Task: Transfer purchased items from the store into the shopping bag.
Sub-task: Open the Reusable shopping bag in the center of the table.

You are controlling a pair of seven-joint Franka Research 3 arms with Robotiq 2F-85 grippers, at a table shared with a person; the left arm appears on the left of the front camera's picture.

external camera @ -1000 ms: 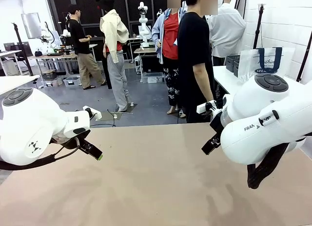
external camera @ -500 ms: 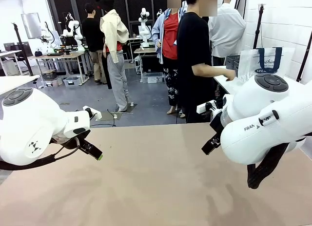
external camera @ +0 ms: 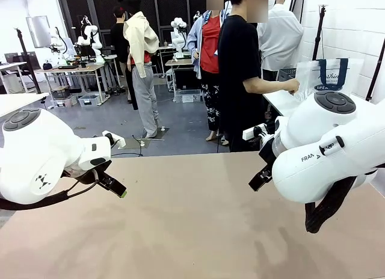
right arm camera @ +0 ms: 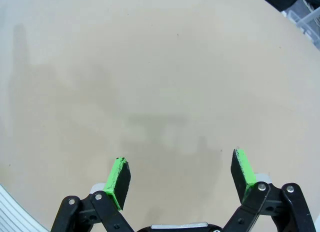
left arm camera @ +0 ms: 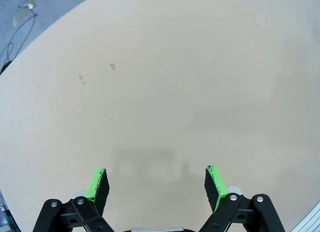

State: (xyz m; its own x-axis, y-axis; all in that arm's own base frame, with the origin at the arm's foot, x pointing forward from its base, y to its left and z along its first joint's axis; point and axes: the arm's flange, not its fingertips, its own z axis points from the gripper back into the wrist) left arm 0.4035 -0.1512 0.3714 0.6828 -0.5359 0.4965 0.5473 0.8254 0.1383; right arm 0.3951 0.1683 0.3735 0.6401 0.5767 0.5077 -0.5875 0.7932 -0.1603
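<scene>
The shopping bag [external camera: 328, 74], translucent white with navy handles, stands on a white side table at the far right, behind my right arm. A person in a black shirt stretches a hand [external camera: 292, 85] to the bag's left edge. The purchased items are out of view. My left gripper [left arm camera: 156, 174] hangs open over bare tan tabletop, nothing between its green pads; in the front view one finger [external camera: 113, 186] pokes out beside the left arm. My right gripper [right arm camera: 180, 164] is open too, above bare tabletop, its black finger [external camera: 260, 178] showing at the right arm's edge.
The tan table [external camera: 192, 231] stretches between both arms. The white side table [external camera: 278, 100] with a dark crate [external camera: 287, 77] lies at the right. Several people stand just beyond the far edge.
The person in black has raised an arm and reached over to the shopping bag. Someone in the background has walked to the right. Both arms are where they were.
</scene>
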